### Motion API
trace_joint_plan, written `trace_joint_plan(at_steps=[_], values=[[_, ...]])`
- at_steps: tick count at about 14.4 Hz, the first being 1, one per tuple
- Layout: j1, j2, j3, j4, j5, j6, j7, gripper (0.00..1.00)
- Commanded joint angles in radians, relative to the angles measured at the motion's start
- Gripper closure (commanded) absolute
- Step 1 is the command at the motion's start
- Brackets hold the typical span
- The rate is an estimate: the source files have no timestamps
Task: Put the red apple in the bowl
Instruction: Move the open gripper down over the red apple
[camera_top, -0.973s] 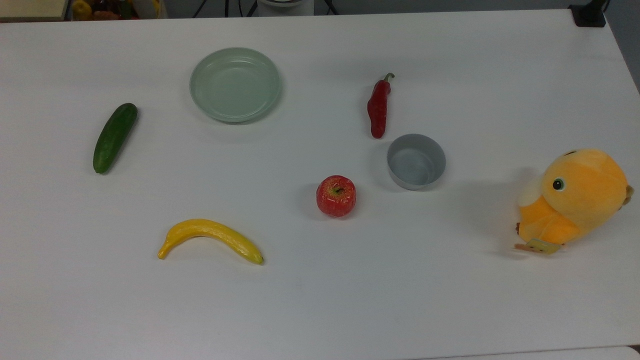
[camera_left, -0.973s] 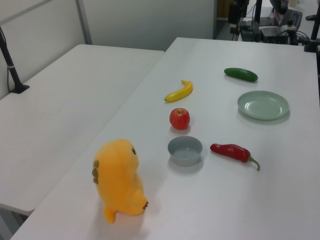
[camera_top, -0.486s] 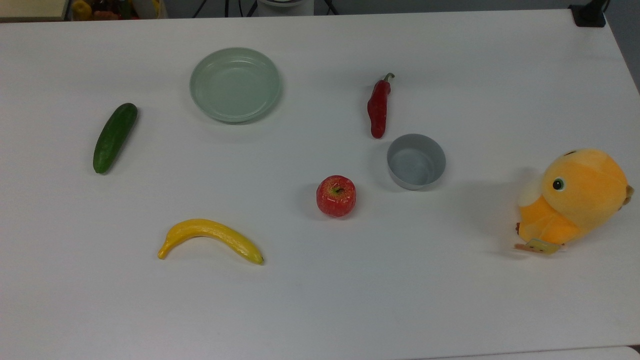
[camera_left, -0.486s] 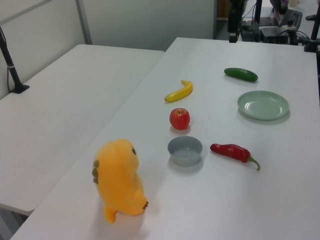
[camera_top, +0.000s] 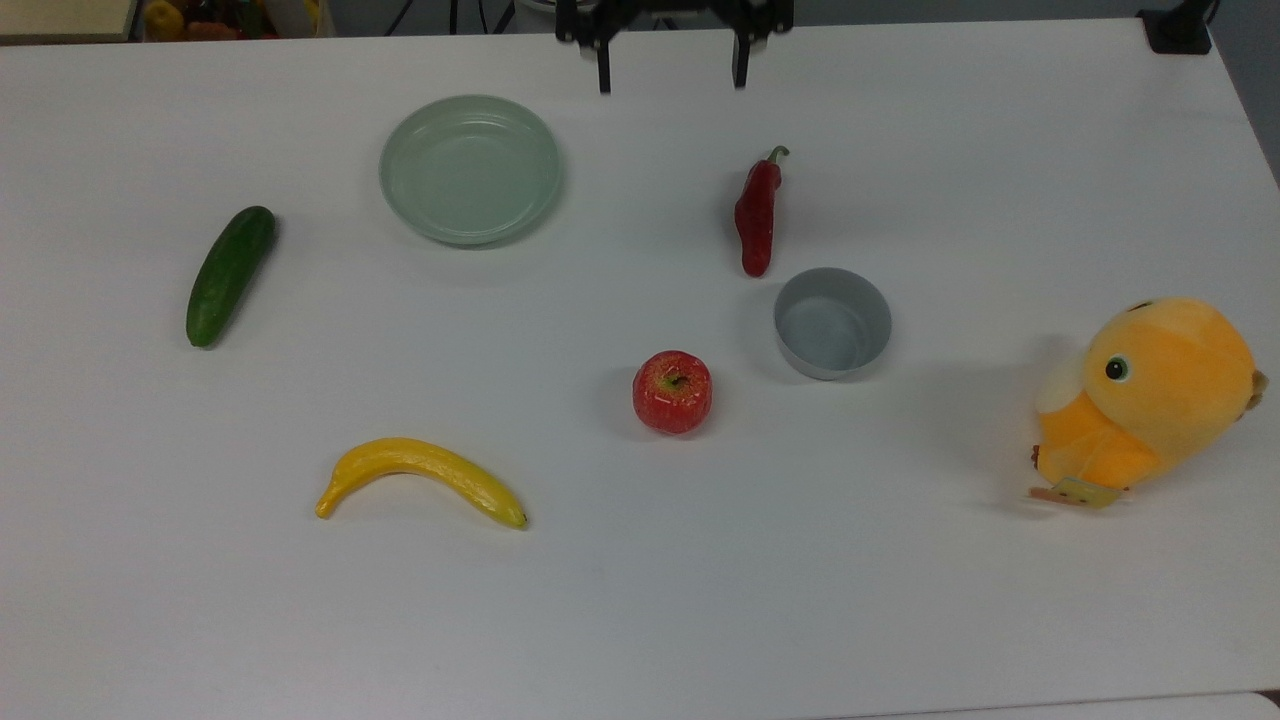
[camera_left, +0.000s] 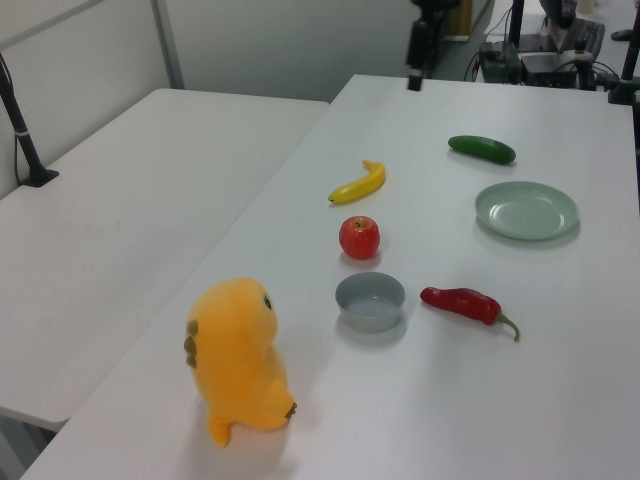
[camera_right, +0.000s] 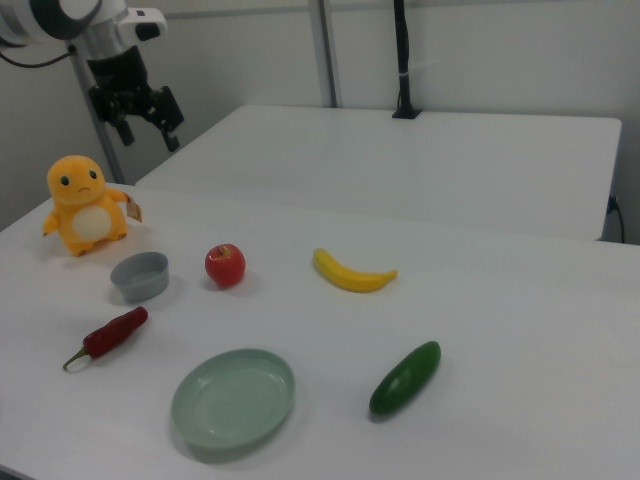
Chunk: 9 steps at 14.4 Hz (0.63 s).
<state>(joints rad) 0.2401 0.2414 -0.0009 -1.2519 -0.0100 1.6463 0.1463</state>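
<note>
The red apple (camera_top: 672, 392) sits upright near the middle of the white table (camera_top: 640, 620), stem dimple up; it also shows in the left view (camera_left: 359, 237) and the right view (camera_right: 225, 265). The grey bowl (camera_top: 832, 322) stands empty a short way to the top view's right of the apple, apart from it (camera_right: 140, 276). My gripper (camera_top: 672, 85) hangs open and empty at the table's far edge in the top view, well away from both. In the right view the gripper (camera_right: 150, 133) is high above the table, over the plush toy's side.
A red chili pepper (camera_top: 756, 215) lies just beyond the bowl. A pale green dish (camera_top: 470, 168), a cucumber (camera_top: 230, 275) and a banana (camera_top: 420, 478) lie on the top view's left half. An orange plush toy (camera_top: 1145, 400) stands at the top view's right.
The gripper has come into the top view at the far edge, fingers spread. In the left view it has shifted leftward along the table's far end. Nothing on the table has moved.
</note>
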Motion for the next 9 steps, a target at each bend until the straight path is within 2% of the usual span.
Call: trace_joint_plan(at_steps=[1, 6, 9], values=[[-0.013, 0.067, -0.005, 0.032, 0.019, 0.165, 0.019, 0.0], [-0.027, 0.143, -0.002, 0.025, 0.018, 0.283, 0.021, 0.0], [-0.022, 0.205, 0.004, -0.03, 0.01, 0.401, 0.019, 0.0]])
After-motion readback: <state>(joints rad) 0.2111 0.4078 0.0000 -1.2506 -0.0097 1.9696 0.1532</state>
